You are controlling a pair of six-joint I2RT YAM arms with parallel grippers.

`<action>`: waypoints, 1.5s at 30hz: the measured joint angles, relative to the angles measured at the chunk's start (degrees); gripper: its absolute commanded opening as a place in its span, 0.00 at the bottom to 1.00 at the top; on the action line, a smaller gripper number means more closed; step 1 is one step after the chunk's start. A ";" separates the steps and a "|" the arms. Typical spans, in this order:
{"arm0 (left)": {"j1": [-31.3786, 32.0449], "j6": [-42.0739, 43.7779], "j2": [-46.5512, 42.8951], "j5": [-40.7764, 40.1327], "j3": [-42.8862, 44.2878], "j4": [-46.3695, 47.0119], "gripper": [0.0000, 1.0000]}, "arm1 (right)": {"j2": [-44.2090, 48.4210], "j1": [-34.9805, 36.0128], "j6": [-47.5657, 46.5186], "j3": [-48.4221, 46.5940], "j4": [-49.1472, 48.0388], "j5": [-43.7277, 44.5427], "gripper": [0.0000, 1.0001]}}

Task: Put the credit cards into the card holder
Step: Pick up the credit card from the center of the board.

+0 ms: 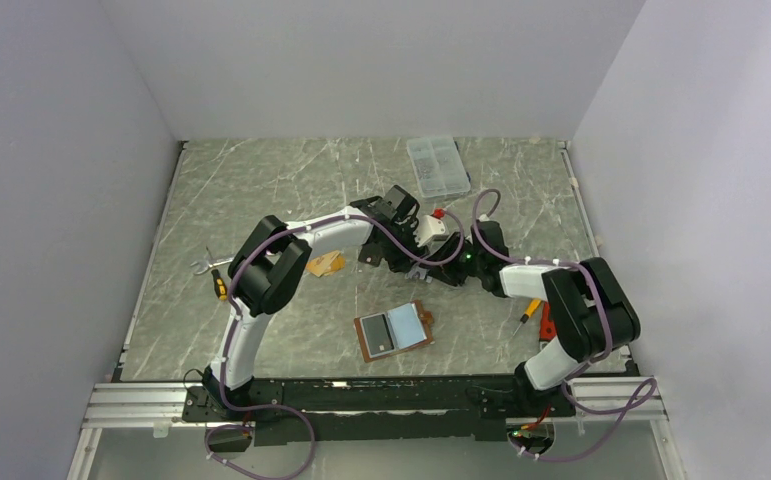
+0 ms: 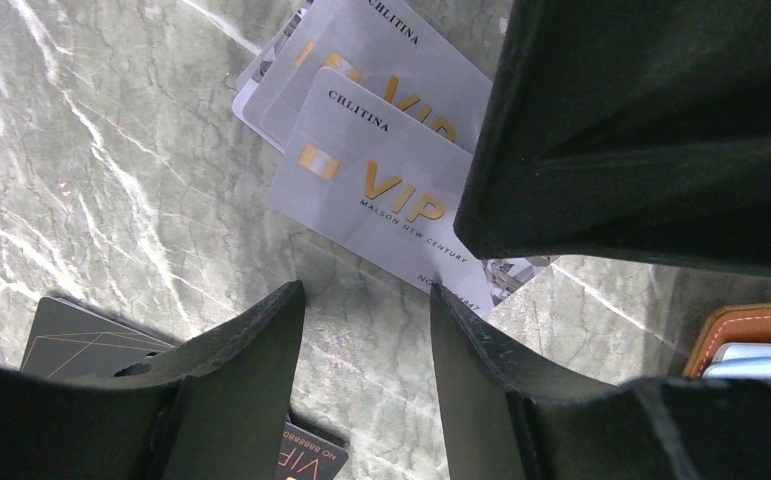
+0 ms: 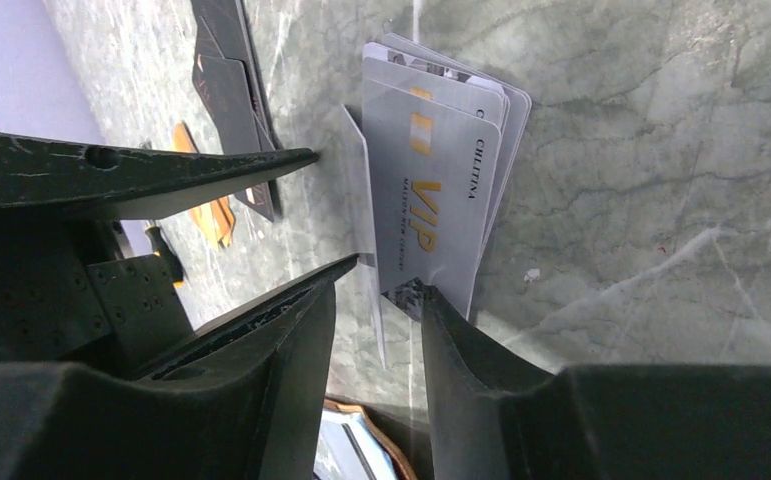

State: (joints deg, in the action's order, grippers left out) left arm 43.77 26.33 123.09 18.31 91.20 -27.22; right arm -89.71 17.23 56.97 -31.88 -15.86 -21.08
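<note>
Half open on both arms, tips nose to nose at mid-table. Left gripper (image 2: 366, 295): nothing held, bare marble table (image 2: 111, 150) in the gap, silver cards (image 2: 381, 175) just ahead. Right gripper (image 3: 389, 278): fingers either side of one pale card (image 3: 361, 200) tilted on edge, not clamped. Gold VIP print legible from the wrists only; from above only, card holder (image 1: 393, 332) whole, lying open nearer the bases, apart from both grippers.
</note>
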 measured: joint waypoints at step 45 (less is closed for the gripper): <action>-23.23 -30.91 -29.44 44.41 -17.42 -0.70 0.77 | 25.90 10.25 -12.00 -2.10 -2.23 -14.19 0.00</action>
State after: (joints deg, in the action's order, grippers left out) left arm 20.53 -4.58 93.65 62.72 73.78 -27.92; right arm -63.81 27.49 44.97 -33.98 -18.09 -35.27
